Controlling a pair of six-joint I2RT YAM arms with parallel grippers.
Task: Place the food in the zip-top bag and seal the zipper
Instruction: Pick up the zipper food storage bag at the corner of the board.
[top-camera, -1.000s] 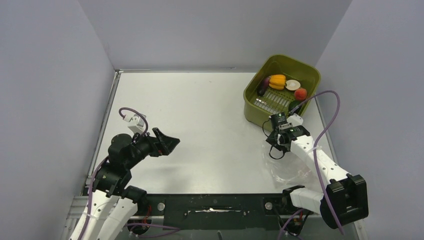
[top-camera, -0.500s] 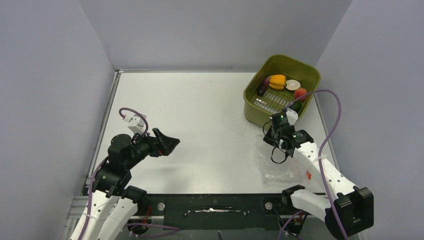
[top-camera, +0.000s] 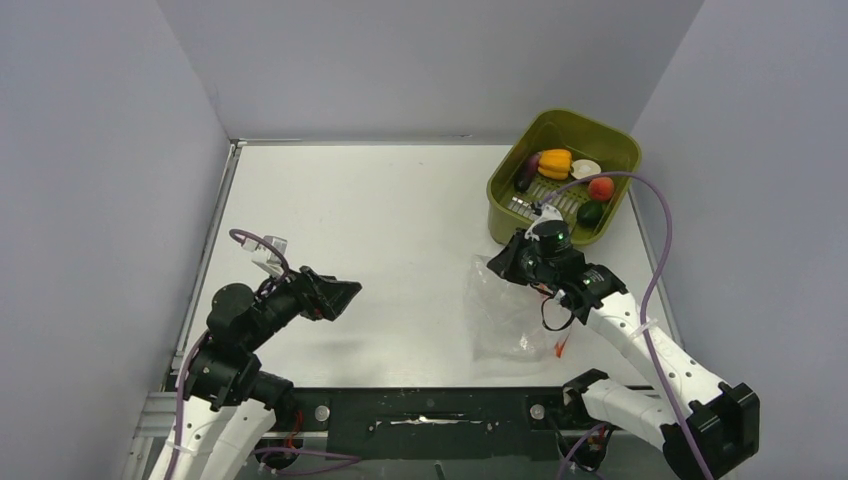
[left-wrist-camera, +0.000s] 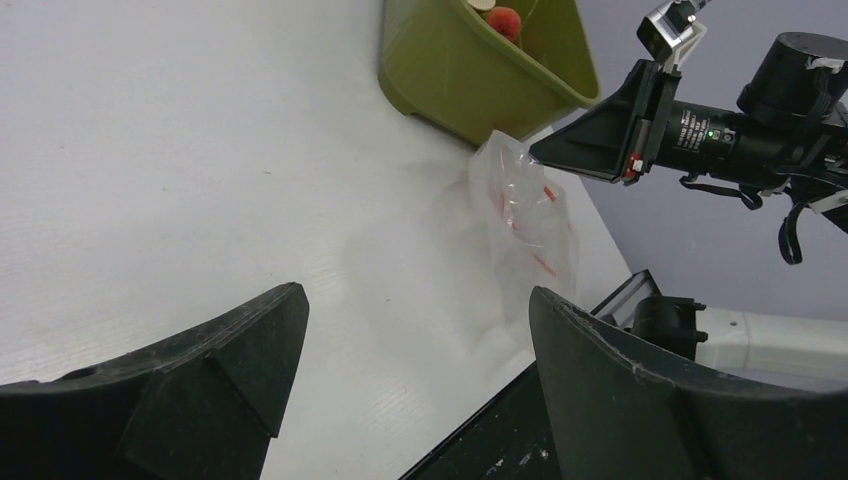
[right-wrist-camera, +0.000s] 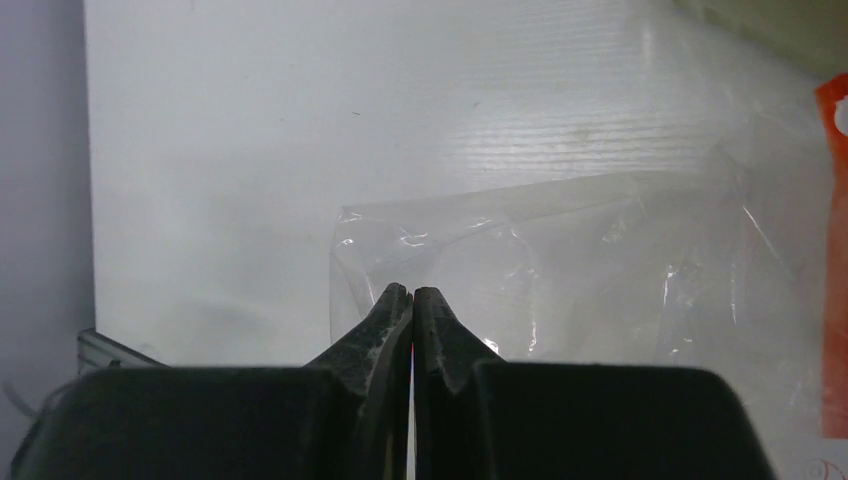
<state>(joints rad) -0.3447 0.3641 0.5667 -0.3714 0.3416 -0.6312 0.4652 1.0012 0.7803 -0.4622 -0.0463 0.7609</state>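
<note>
A white surface (top-camera: 400, 220) sits between pale grey walls. At far right, an olive-green basket (top-camera: 510, 225) holds the food: bell pepper (top-camera: 555, 163), round fruit (top-camera: 600, 188), purple piece (top-camera: 527, 172), green piece (top-camera: 590, 212) and pale slice (top-camera: 586, 168). Nothing is bagged yet. The right gripper (right-wrist-camera: 411, 295), jaws clenched, pinches the clear zip-top bag (top-camera: 505, 315) just near of the basket. The red zipper (right-wrist-camera: 833, 250) remains to be sealed. The left gripper (top-camera: 338, 293) hovers at near left, jaws released.

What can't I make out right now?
The zipper: right wrist view, cut off by the right edge; open or sealed unclear.
The food in the basket: left wrist view, mostly cut off by the top edge.
Which layers of the bag the right gripper pinches: right wrist view, clear film.
</note>
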